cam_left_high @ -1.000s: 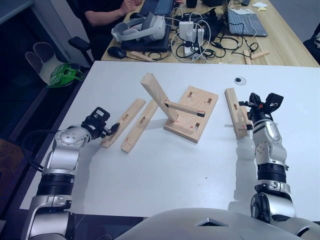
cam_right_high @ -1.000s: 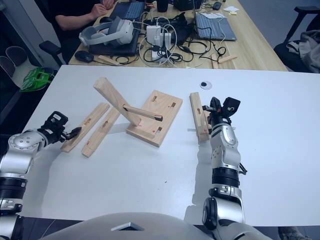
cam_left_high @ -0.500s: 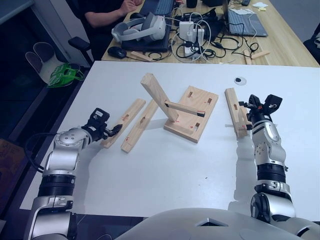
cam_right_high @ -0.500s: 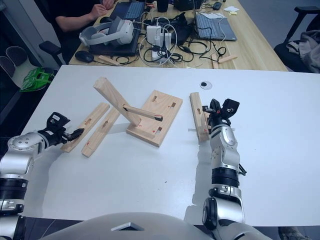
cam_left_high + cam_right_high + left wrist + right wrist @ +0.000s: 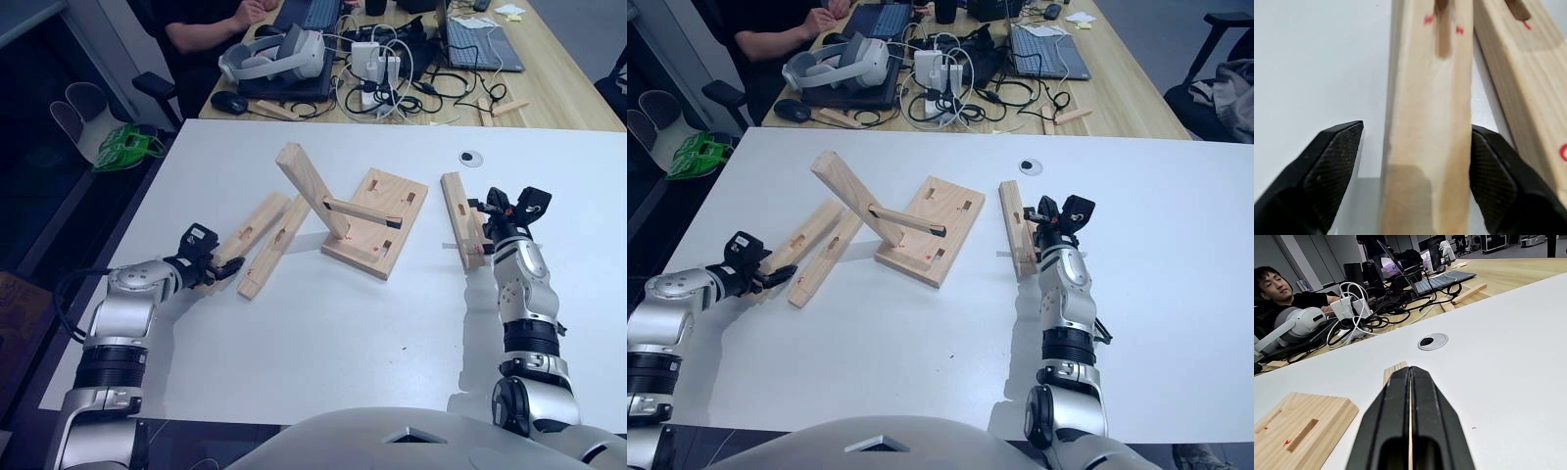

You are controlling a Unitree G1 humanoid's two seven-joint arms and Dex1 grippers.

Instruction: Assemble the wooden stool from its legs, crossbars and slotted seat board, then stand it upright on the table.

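The slotted seat board (image 5: 392, 201) lies flat mid-table with one leg (image 5: 304, 181) leaning up out of it and a crossbar (image 5: 355, 209) sticking from that leg. Two loose legs lie side by side to its left: the outer leg (image 5: 250, 230) and the inner leg (image 5: 276, 243). My left gripper (image 5: 221, 266) is open at the outer leg's near end; its fingers (image 5: 1332, 171) straddle the wood (image 5: 1425, 98). Another loose leg (image 5: 458, 217) lies right of the board. My right gripper (image 5: 510, 204) is beside it, shut (image 5: 1410, 374), holding nothing.
A round cable grommet (image 5: 471, 157) sits in the white table (image 5: 323, 333) behind the right leg. A wooden desk behind carries a headset (image 5: 274, 54), laptops and tangled cables. The table's left edge runs close to my left arm.
My left gripper has dropped lower and come nearer, sliding from beside the outer leg to its near end. The right arm and the other wood pieces have stayed put, but the outer leg has shifted slightly toward the inner leg.
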